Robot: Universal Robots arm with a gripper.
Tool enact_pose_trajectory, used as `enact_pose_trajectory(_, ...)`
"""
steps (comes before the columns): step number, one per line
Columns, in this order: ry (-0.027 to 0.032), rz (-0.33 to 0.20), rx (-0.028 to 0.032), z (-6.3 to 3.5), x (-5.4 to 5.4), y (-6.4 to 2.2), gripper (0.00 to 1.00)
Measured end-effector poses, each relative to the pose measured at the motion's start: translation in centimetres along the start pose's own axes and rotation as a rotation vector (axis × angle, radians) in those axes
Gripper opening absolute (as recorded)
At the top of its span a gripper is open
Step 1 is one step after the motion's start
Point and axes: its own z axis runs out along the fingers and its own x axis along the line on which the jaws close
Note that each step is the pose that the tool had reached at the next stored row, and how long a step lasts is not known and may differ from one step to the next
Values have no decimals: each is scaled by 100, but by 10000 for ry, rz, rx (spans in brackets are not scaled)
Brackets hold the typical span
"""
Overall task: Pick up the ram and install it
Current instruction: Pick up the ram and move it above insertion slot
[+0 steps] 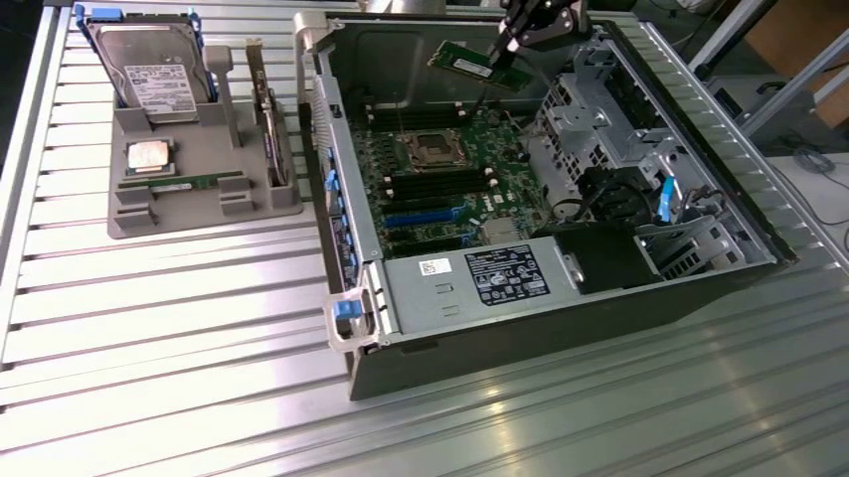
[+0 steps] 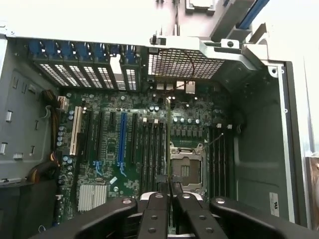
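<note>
My gripper hangs over the far end of the open computer case, shut on the ram. The ram is a narrow green stick, tilted, with its free end pointing toward the exterior view's left. It is in the air above the motherboard, touching nothing else. In the wrist view my black fingers press together on the ram, seen edge-on as a thin dark strip. Beneath it lie the empty processor socket and the long black memory slots.
A grey parts holder stands on the slatted table at the exterior view's left, holding a hard drive, a square silver processor, another green stick and an upright card. Inside the case are a power supply and metal drive cages.
</note>
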Motion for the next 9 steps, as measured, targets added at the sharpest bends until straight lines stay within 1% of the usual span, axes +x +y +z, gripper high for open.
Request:
enact_pose_trajectory(1,-13,69,2,-3,1,-26,13)
enact_pose_trajectory(3,-32,156,4,-3,2,-40,13)
enact_pose_trajectory(5,-36,189,-2,-11,4,-76,13)
enact_pose_trajectory(8,-33,220,-25,-36,7,-185,13)
enact_pose_trajectory(9,-29,228,-44,-54,10,-260,13)
